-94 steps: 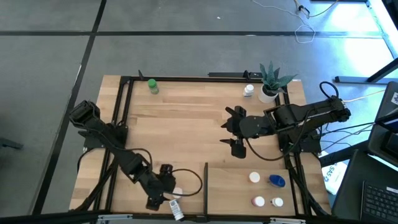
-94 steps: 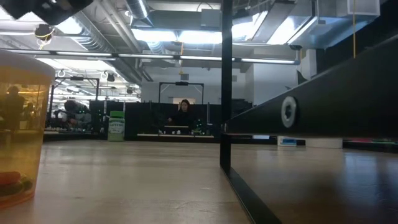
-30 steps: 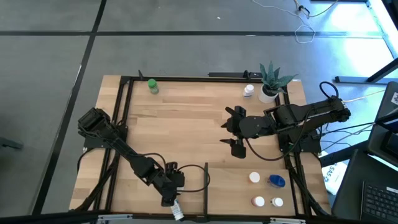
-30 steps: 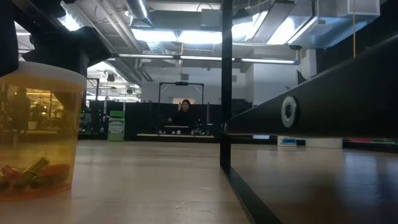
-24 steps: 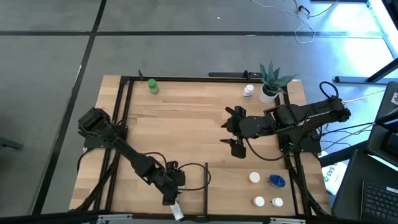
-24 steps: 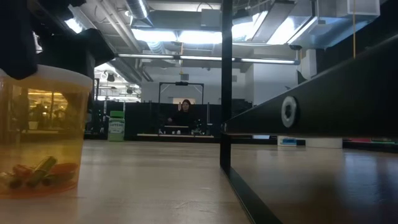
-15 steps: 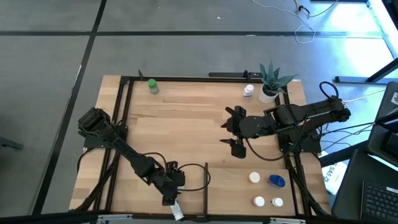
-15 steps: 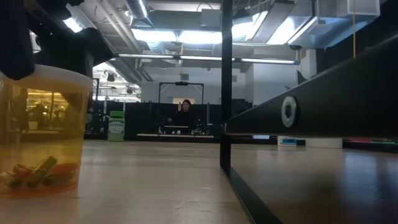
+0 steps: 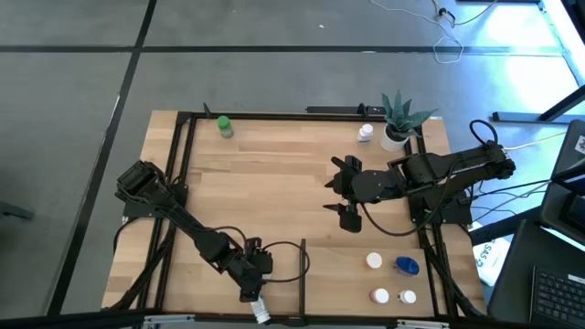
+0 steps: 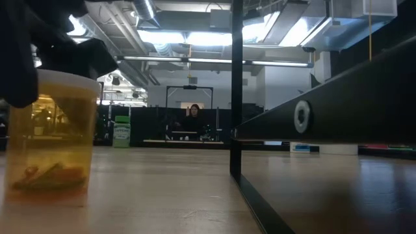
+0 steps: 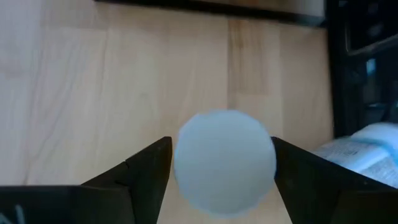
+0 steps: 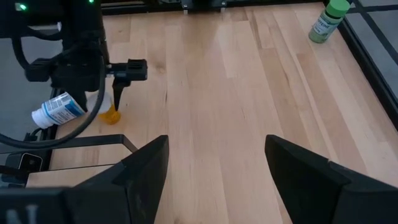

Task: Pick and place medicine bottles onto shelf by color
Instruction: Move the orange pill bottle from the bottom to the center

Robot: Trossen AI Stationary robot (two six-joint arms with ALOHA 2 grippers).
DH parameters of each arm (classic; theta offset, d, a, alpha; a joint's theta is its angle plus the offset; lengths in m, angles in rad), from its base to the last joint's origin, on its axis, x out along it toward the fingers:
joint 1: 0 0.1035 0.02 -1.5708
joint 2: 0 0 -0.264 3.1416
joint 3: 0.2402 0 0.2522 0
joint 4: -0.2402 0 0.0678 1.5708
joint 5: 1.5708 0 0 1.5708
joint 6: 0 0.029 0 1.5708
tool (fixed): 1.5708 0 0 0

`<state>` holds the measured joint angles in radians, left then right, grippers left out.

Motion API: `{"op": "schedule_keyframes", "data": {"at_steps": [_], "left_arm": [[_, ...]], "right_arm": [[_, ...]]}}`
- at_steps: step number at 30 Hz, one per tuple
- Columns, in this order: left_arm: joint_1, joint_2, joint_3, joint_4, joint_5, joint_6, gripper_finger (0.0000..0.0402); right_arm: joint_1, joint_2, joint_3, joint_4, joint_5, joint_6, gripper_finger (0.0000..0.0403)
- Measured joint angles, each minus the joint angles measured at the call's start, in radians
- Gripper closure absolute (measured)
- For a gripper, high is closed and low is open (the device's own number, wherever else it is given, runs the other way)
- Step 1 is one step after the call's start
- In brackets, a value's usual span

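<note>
While peeking past the left gripper, can see its two fingers pressed against either side of a white cap, so grasping the orange bottle from the top. Sits at the near edge of the table, just left of the black divider bar. From the low view, can't tell if the bottle's base is touching the wood or just off it. Also got a labelled white bottle lying on its side right beside that gripper.

Over at the right gripper: hanging above the middle of the table with fingers spread and nothing between them.

As for the rest: green bottle upright in the far left corner, small white bottle next to the potted plant at the far right, and four more bunched in the near right section, including a wider blue bottle.
</note>
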<state>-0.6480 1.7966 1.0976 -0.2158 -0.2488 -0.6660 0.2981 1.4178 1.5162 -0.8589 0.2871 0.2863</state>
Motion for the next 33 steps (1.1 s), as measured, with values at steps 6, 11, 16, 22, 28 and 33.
{"op": "schedule_keyframes", "data": {"at_steps": [6, 11, 16, 22, 28, 33], "left_arm": [[0.008, -0.001, 0.001, -0.006, 0.0, -0.007, 0.0173], [0.008, -0.001, 0.001, -0.006, -0.005, -0.007, 0.0206], [0.012, -0.002, 0.001, -0.01, -0.022, -0.009, 0.0211], [0.021, -0.023, 0.0, -0.033, -0.017, -0.021, 0.021], [0.059, -0.108, -0.001, -0.174, -0.023, -0.108, 0.021], [0.112, -0.186, -0.001, -0.263, -0.024, -0.118, 0.021]], "right_arm": [[0.0, 0.0, 0.0, 0.002, 0.0, -0.002, 0.0135], [0.0, 0.0, 0.0, 0.002, 0.007, -0.002, 0.0135], [0.0, 0.0, 0.0, 0.002, 0.007, -0.003, 0.0135], [0.0, 0.0, 0.0, 0.002, 0.008, -0.003, 0.0135], [0.0, -0.003, 0.0, -0.004, 0.007, -0.03, 0.0135], [0.0, -0.015, 0.0, -0.004, 0.008, -0.058, 0.0135]]}}
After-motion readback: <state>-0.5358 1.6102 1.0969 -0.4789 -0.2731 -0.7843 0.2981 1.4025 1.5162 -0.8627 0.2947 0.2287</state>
